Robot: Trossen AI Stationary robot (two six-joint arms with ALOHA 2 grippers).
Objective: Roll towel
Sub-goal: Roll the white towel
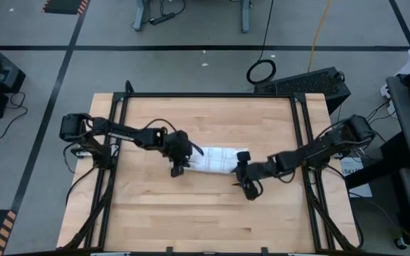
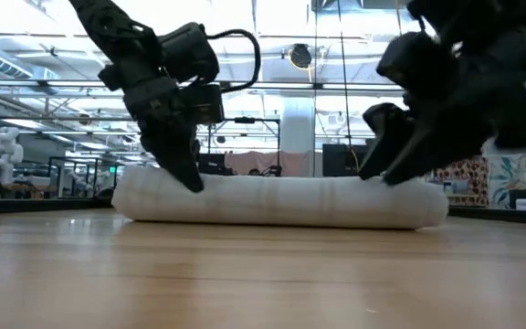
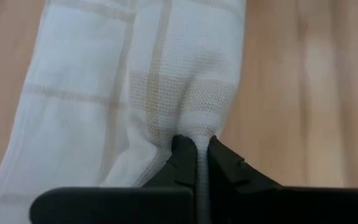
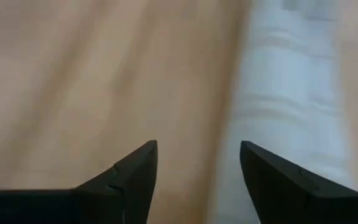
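while the left gripper pinches a fold of the towel at its left end, the right gripper stands spread beside the right end, holding nothing. towel lies mid-frame on the table as a near-complete roll; the right gripper has yet to close.

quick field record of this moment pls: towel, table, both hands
towel: white with faint check lines, rolled into a log lying flat mid-table
table: light wood, black frame around it
left hand: at the roll's left end, shut, pinching a fold of cloth
right hand: at the roll's right end, open, nothing between its fingers, cloth beside one finger
task state: roll looks formed
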